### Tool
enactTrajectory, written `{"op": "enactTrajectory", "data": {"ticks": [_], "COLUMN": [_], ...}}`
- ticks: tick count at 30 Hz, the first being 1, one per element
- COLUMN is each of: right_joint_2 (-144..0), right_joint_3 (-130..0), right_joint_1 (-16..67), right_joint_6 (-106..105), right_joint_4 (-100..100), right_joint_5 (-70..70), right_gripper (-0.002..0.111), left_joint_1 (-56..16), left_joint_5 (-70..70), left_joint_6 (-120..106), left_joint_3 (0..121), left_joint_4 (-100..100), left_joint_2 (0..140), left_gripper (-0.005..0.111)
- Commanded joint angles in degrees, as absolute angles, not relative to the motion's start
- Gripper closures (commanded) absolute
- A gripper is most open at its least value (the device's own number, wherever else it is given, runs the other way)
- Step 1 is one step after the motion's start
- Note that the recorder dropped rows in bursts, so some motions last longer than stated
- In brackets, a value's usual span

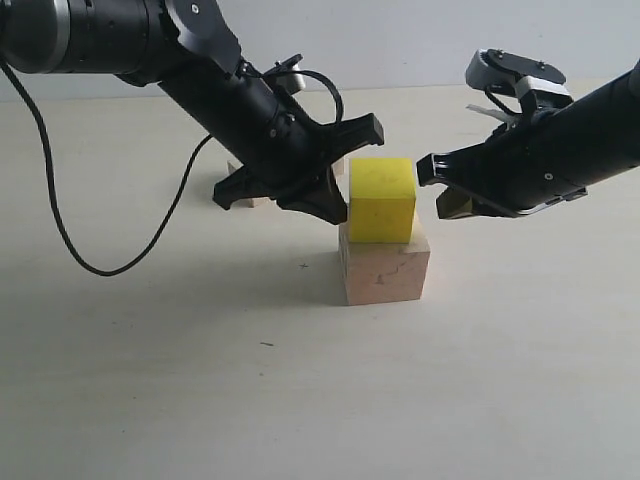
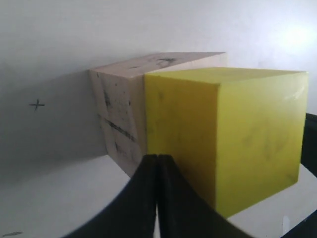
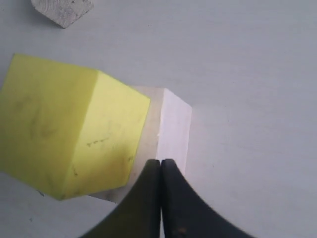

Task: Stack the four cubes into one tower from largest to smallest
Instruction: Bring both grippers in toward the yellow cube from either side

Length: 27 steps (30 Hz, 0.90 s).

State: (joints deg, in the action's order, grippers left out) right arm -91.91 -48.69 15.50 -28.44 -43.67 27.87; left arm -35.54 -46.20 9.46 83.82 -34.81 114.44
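The large pale wooden cube [image 1: 385,268] sits mid-table with the yellow cube [image 1: 382,198] on top of it, slightly turned. My left gripper [image 1: 345,205] is shut and empty, its tip close against the left side of the yellow cube [image 2: 233,144] and the large cube [image 2: 119,114]. My right gripper [image 1: 425,170] is also shut and empty, just right of the yellow cube [image 3: 69,129], above the large cube's edge [image 3: 173,124]. One small wooden cube [image 1: 452,205] lies partly hidden behind the left gripper. Another small wooden cube [image 1: 250,198] is partly hidden behind the left arm.
A black cable [image 1: 110,265] loops over the table at the left. A small wooden cube [image 3: 62,10] shows at the edge of the right wrist view, beyond the yellow cube. A pen cross [image 2: 36,104] marks the tabletop.
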Motion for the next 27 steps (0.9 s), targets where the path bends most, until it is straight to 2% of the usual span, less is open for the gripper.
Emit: {"op": "enactTrajectory", "data": {"ticks": [1, 14, 27], "right_joint_2": [-92.0, -92.0, -92.2], "right_joint_3": [-49.1, -49.1, -49.1], "right_joint_1": [15.1, 15.1, 12.8], "right_joint_6": [-28.9, -29.0, -27.9], "right_joint_4": [-44.0, -43.7, -39.9], "right_joint_5": [27.3, 27.3, 27.1], "right_gripper": [0.108, 0.108, 0.108], "left_joint_1": [-35.4, -35.4, -35.1], "left_joint_5": [-47.4, -47.3, -48.5], "left_joint_6": [9.0, 6.0, 16.5], "left_joint_3": [83.6, 83.6, 83.6], "left_joint_4": [-35.7, -38.6, -18.5], "left_joint_2": [114.5, 114.5, 112.5], "left_gripper": [0.104, 0.104, 0.104]}}
